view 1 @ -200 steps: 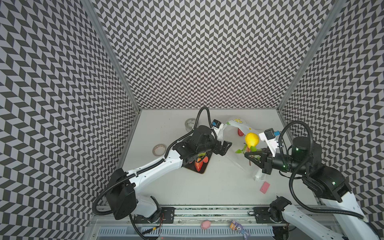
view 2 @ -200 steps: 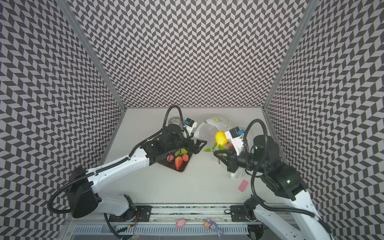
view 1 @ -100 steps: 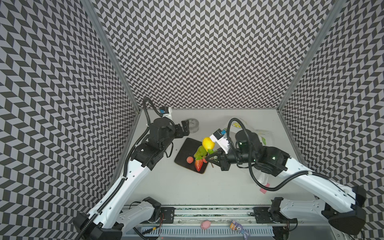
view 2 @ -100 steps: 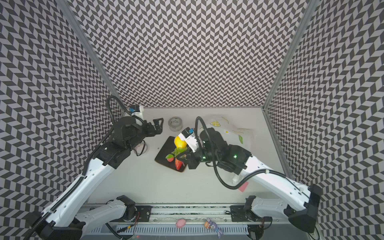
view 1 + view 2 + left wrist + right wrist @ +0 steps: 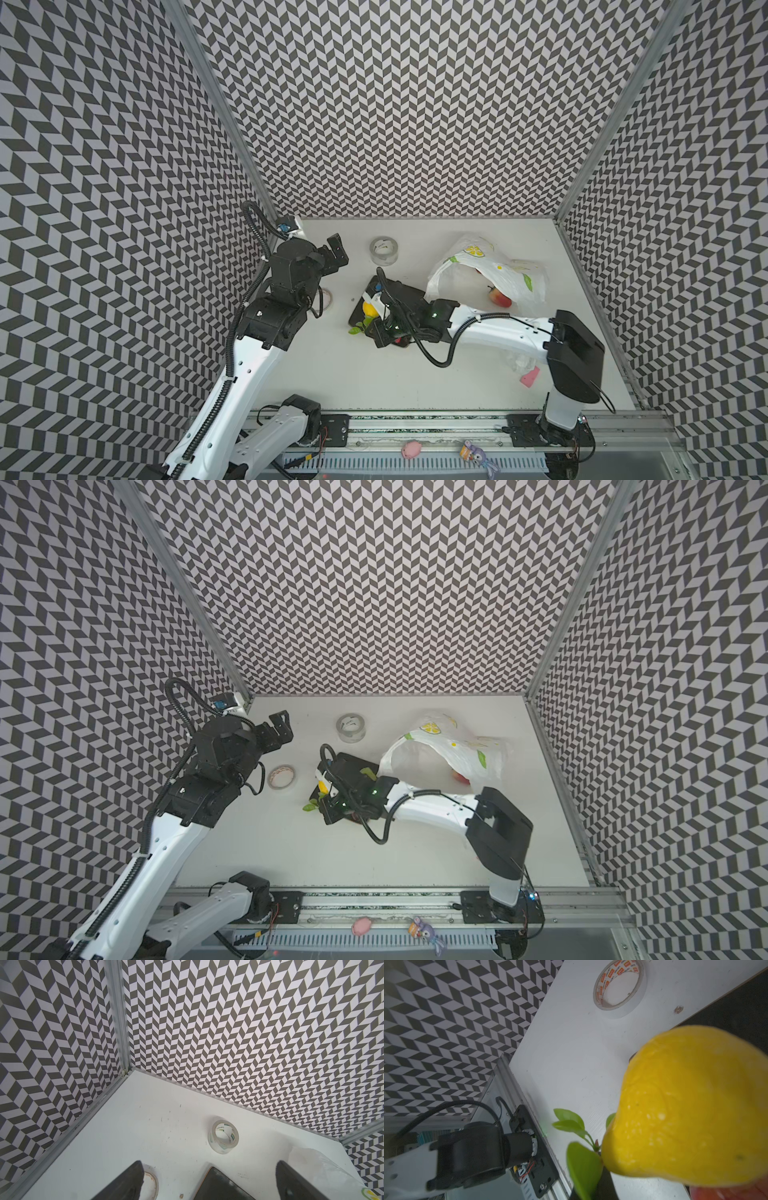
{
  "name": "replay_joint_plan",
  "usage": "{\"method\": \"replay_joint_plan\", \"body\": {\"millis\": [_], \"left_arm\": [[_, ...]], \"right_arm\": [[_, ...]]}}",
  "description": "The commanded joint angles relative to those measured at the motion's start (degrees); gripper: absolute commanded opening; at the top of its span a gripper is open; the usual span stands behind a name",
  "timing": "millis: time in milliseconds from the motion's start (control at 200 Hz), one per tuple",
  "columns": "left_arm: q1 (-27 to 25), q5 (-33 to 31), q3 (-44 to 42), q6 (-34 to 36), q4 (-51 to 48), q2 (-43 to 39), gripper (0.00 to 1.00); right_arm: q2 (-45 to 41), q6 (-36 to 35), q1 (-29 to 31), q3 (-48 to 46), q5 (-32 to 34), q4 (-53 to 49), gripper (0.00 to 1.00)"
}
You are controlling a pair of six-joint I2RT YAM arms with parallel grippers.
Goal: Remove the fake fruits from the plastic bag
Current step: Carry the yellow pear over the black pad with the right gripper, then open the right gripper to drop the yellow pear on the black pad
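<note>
Black left pincer: spread wide, empty, raised at 10 o'clock over white table.
Yellow plastic lemon: near centre, over flat black board.
Right pincer: pressed together on lemon's green sprig.
White lemon-print plastic bag: 2 o'clock, pinkish-orange fake peach at its mouth.

Rt wrist view: lemon blurred, cut by frame edge; red fruit mostly cropped. Top views, centre: black tray mostly under rt arm. Right of centre: bagged fruit half hidden by plastic bag.
</note>
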Motion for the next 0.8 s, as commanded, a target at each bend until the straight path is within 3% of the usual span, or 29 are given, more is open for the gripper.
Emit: {"method": "replay_joint_plan", "body": {"millis": [0, 200, 471, 796], "left_arm": [[-0.2, -0.1, 0.5, -1.4, 0.8, -0.9, 0.99], [-0.2, 0.0, 0.5, -0.9, 1.5, -1.3, 0.99], [-0.3, 1.7, 0.0, -1.6, 2.5, -0.6, 0.98], [-0.4, 1.2, 0.3, -0.9, 2.9, 0.1, 0.98]], "right_arm": [[4.9, 5.4, -0.1, 5.2, 4.2, 6.2, 0.03], [12.0, 11.7, -0.8, 9.2, 4.8, 6.9, 0.04], [15.6, 14.2, -1.9, 9.1, 8.7, 6.6, 0.09], [17.5, 13.6, -2.4, 10.7, 8.6, 5.8, 0.42]]}}
